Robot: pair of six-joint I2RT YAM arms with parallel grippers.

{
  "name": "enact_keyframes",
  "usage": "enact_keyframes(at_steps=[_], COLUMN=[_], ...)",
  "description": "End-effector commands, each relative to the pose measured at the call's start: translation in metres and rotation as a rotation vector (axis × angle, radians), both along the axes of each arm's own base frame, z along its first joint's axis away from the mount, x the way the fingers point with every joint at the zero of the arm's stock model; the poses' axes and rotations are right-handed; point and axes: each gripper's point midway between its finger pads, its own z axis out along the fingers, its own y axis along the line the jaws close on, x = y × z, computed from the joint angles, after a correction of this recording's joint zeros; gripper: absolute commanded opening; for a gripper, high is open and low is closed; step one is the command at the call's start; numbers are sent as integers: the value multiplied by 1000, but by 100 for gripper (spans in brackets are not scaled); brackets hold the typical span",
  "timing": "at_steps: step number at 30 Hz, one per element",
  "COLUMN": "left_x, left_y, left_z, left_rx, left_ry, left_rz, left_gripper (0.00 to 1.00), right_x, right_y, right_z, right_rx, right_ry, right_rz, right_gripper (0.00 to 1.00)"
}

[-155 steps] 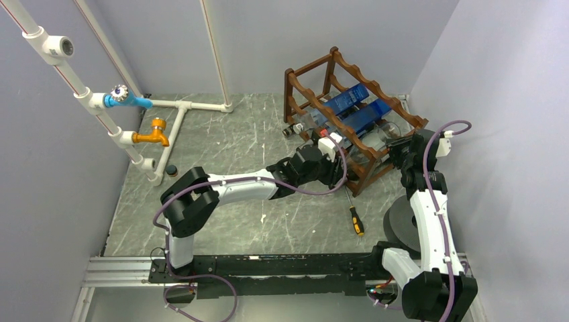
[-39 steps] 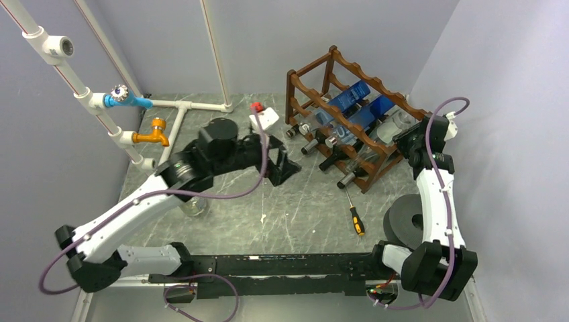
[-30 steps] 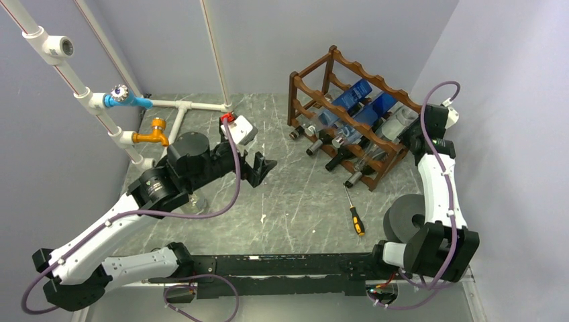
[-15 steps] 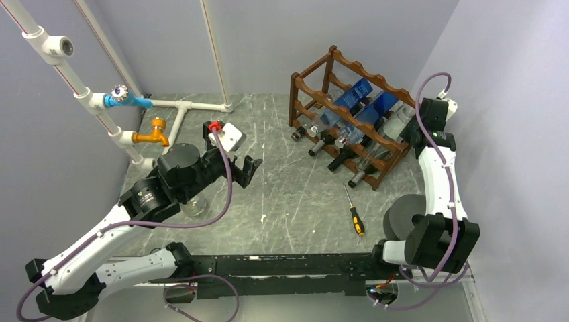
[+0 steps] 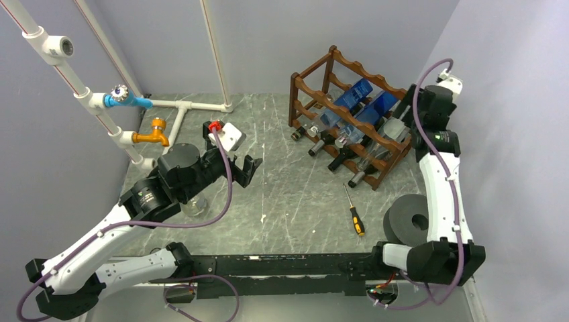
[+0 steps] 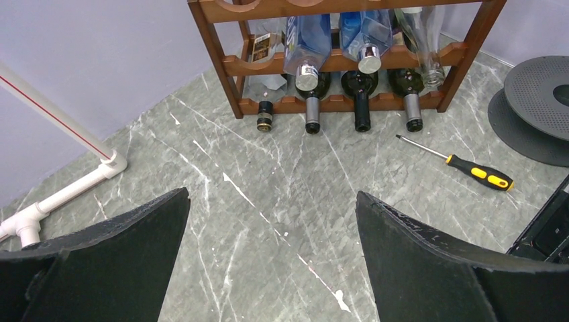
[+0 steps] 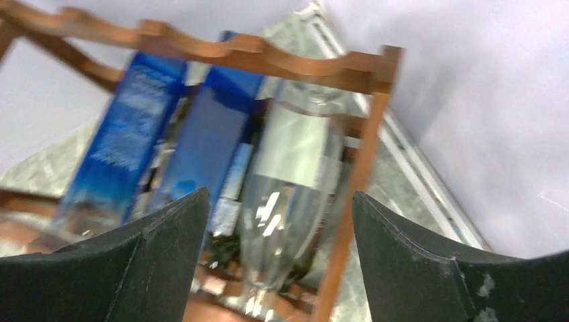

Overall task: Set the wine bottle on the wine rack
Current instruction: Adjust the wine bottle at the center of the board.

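Screwdriver [image 5: 356, 221] at the wine rack's [image 6: 335, 104] six o'clock; grey discs [image 5: 399, 228] at five; left gripper [image 6: 270, 194], right gripper [image 7: 278, 194] spread wide, empty.

I've pulled my left gripper [image 5: 247, 169] away from the front of the rack [image 5: 293, 100] and out toward its 8 o'clock. My right gripper [image 7: 280, 201], clamped shut earlier at the rack's 3 o'clock end, has lifted (that arm stands much straighter now). Its jaws have parted off the clear bottle [image 7: 295, 154], which now lies in the rack's end slot.
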Motion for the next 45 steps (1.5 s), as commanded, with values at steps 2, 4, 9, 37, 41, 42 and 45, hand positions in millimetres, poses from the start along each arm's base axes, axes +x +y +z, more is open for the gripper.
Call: enact_keyframes(at_steps=[2,4,9,37,41,42,45], left_x=[5,6,7,-19,-28,-30,-35], left_y=[2,2,13,148,168,174,183], left_z=[5,5,10,80,75,75,74], left_rx=[-17,-22,-45,-340,-366,-383,-425], left_ry=[-15,-19,-40,-353,-368,-372,-382], left_rz=[28,33,81,473,512,532,545], left_gripper=[99,100,100,99,100,99,100], right_x=[-5,-10,-12,-120,-133,-134,-142], right_y=[70,102,187,532,574,583,611], right_z=[77,89,87,-31,-46,-48,-60], right_rx=[-49,-25,110,305,281,271,263], right_ry=[-228,-302,-372,-476,-527,-546,-575], right_rz=[185,273,573,1399,1474,1485,1553], right_gripper=[80,82,83,85,88,89,91])
